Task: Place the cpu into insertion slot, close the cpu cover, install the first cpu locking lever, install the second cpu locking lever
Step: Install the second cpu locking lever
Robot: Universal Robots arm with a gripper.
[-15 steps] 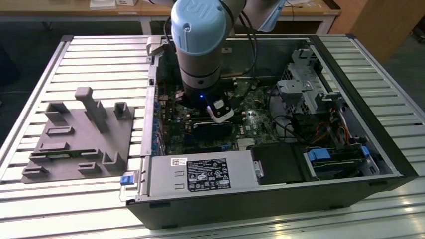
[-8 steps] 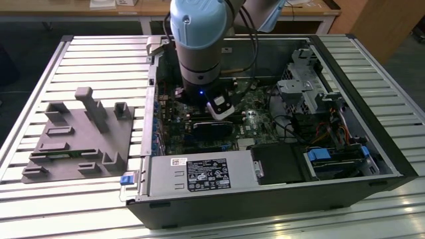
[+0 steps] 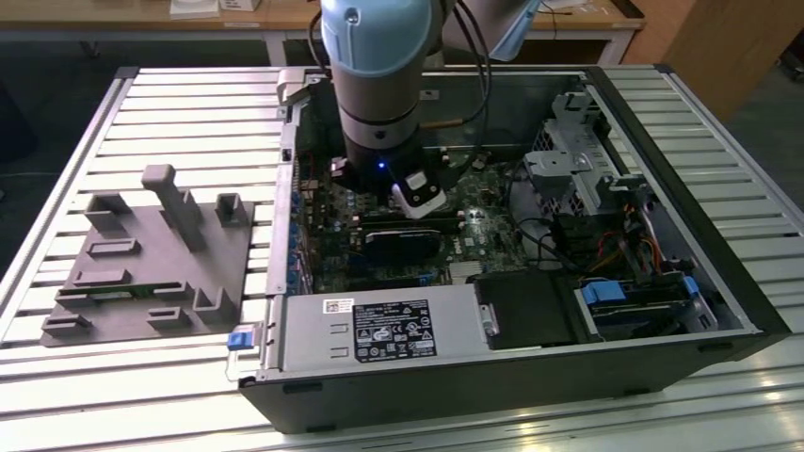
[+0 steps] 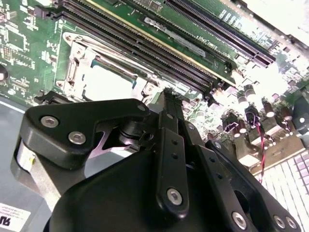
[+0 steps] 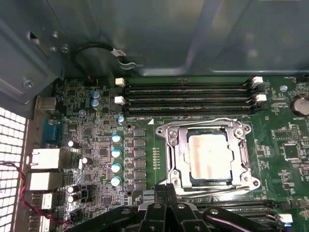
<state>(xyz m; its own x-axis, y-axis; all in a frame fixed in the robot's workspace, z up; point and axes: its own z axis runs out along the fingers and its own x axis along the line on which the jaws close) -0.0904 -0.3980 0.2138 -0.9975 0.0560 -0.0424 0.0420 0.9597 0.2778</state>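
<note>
The gripper (image 5: 165, 189) hangs low inside the open computer case (image 3: 703, 282), just beside the insertion slot (image 5: 208, 155); its black fingers (image 4: 170, 108) stand pressed together with nothing between them.

The case lies on its side on a slatted metal table (image 3: 188, 104). Inside it sits the green motherboard (image 5: 96, 145), with a black graphics card (image 3: 399, 247) near the middle and blue-tabbed drive bays (image 3: 628, 301) toward the exterior view's right. A grey power supply box (image 3: 377, 330) fills the near edge; it carries a label, but the print is too small for me to make out.

The cpu (image 5: 208, 155) rests in the slot, its pale silver-tan top facing up and showing through the window of the cpu cover (image 5: 176, 154), which lies flat over it. Long black memory slots (image 5: 188, 99) run alongside the socket.

A grey moulded fixture (image 3: 151, 254) stands on the table outside the case.
</note>
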